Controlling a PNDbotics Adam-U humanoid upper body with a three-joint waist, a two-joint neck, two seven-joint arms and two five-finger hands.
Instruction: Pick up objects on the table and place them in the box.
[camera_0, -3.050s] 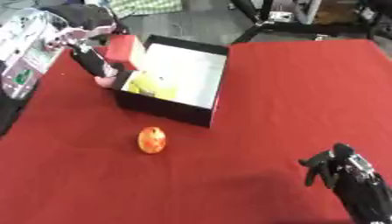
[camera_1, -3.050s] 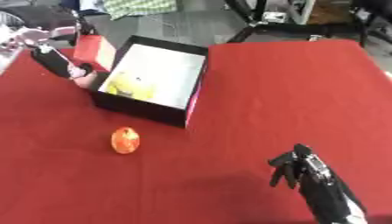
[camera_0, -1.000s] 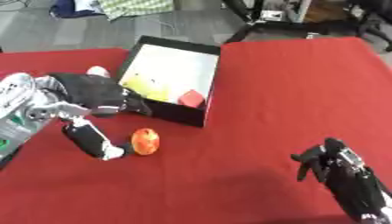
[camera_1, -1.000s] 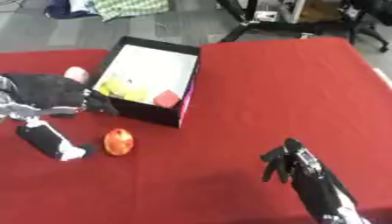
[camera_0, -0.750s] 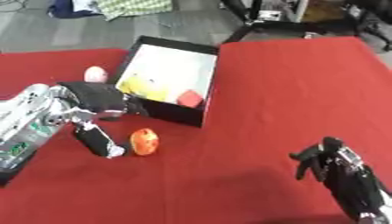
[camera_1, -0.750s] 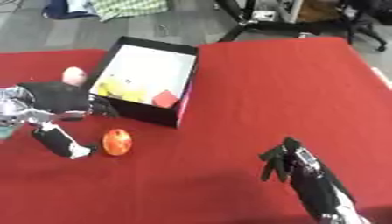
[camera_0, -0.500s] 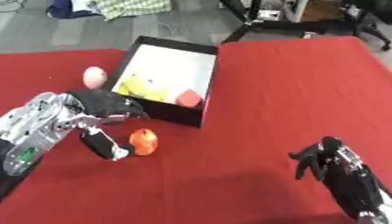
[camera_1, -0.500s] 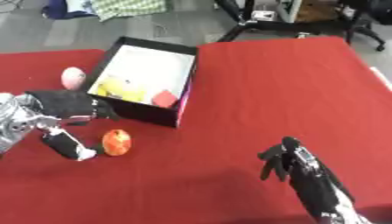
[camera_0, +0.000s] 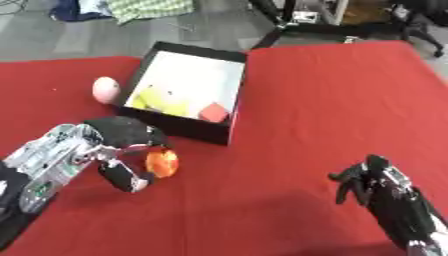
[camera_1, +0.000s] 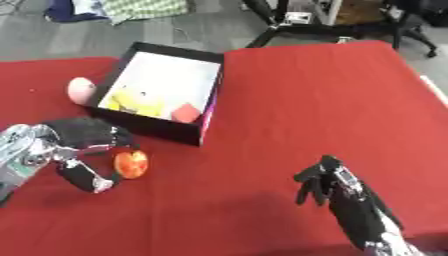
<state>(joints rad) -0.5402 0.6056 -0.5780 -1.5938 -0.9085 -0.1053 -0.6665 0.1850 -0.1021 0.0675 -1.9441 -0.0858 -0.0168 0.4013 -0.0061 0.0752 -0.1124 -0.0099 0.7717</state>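
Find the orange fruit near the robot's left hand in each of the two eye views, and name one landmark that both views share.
Left eye view: the orange fruit lies left of centre, below the black box, at the left hand.
Right eye view: it sits further left, again below the box's near wall.
Shared landmark: the red block inside the box, up and right of the fruit.

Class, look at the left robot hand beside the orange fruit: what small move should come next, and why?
Probably close the left robot hand around the orange fruit. The fingers and thumb already flank it on the red table, but it does not look lifted yet, and the black box is just behind.
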